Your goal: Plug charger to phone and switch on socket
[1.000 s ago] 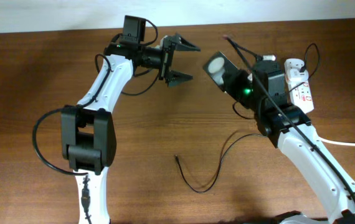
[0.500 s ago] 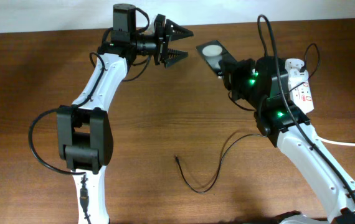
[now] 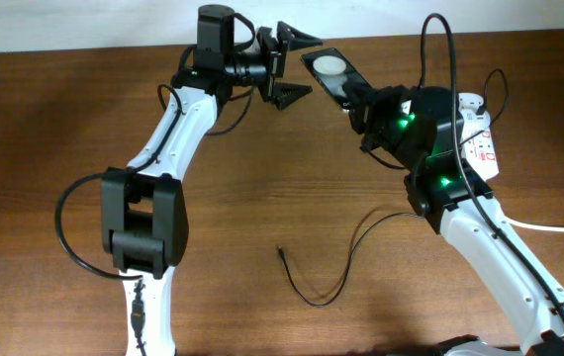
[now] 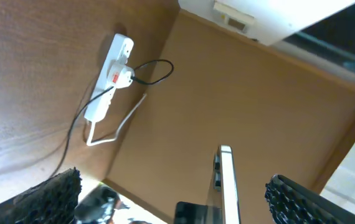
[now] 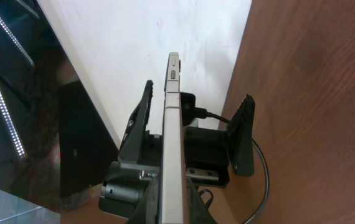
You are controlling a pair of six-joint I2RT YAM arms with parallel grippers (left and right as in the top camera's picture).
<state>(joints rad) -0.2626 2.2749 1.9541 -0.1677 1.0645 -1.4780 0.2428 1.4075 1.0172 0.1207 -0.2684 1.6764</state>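
Holding the phone up between your two arms, with the charger lying unplugged.
Your right fingers (image 3: 358, 102) were clamped on the lower end of the phone (image 3: 328, 69) and held it above the worktop (image 3: 262, 178) near the far edge, screen up with a white round spot showing. Your left fingers (image 3: 292, 95) stood apart, one on each side of the phone's free end, with a gap visible in the wrist view. The charger (image 3: 336, 287) lay loose on the worktop, its small tip free, well apart from the phone. The socket (image 3: 478, 146) lay at the right, behind your right arm.
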